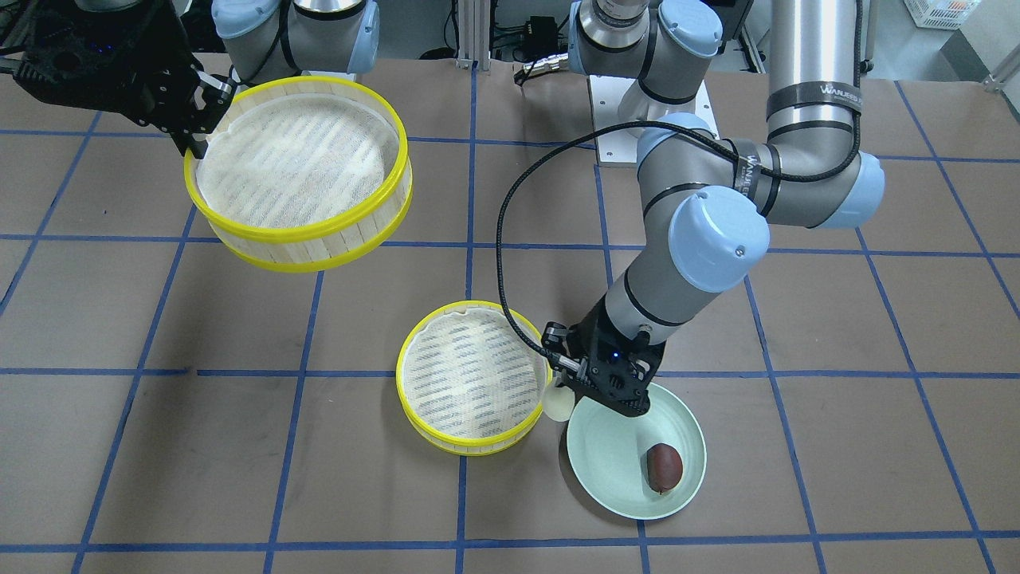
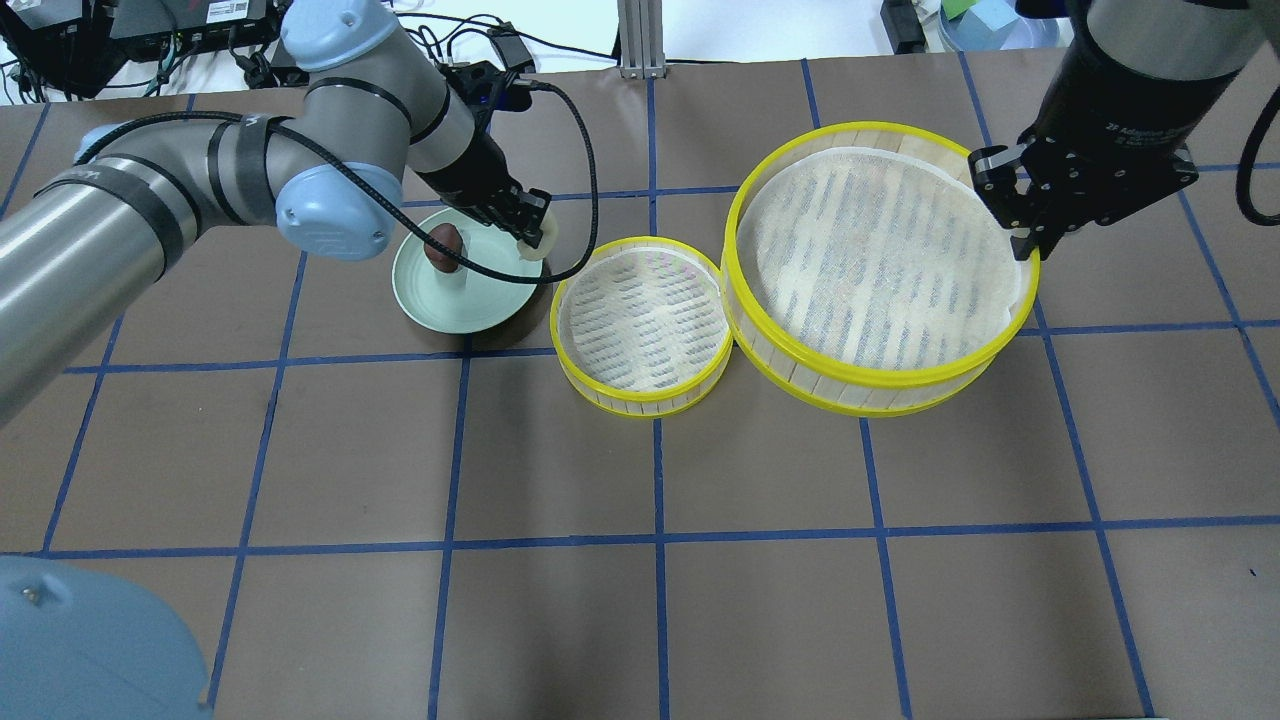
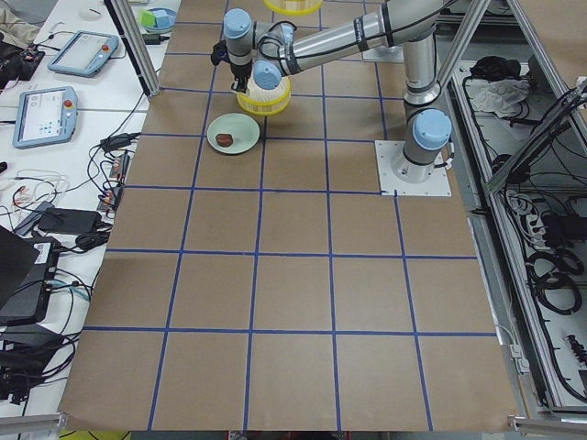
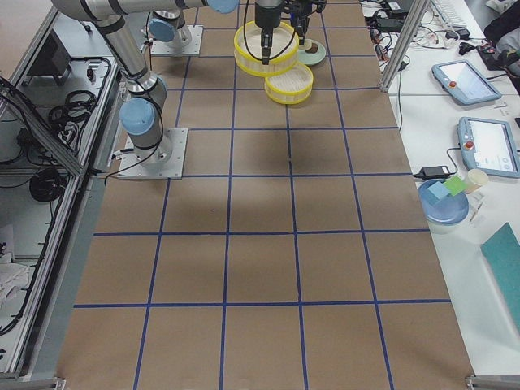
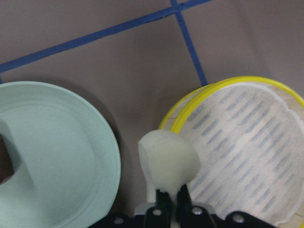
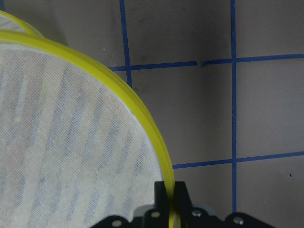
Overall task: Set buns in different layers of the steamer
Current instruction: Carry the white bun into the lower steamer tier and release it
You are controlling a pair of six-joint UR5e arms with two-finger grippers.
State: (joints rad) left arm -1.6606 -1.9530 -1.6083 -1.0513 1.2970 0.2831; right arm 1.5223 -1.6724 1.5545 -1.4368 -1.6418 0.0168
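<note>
Cream-white bun (image 5: 168, 159) pinched between fingers of left gripper (image 5: 172, 199). I see it hanging over strip of table (image 1: 159, 462) between pale green plate (image 1: 606, 470) and lower tray (image 1: 470, 445), just beside tray's yellow rim. Dark bun (image 1: 663, 468) lying on plate, apart from gripper. Lower tray sitting on table. Right gripper (image 6: 171, 199) clamped on rim of upper tray (image 1: 319, 243), one finger inside wall, one outside. I read that tray as held up off table, to robot's right of lower tray.
</note>
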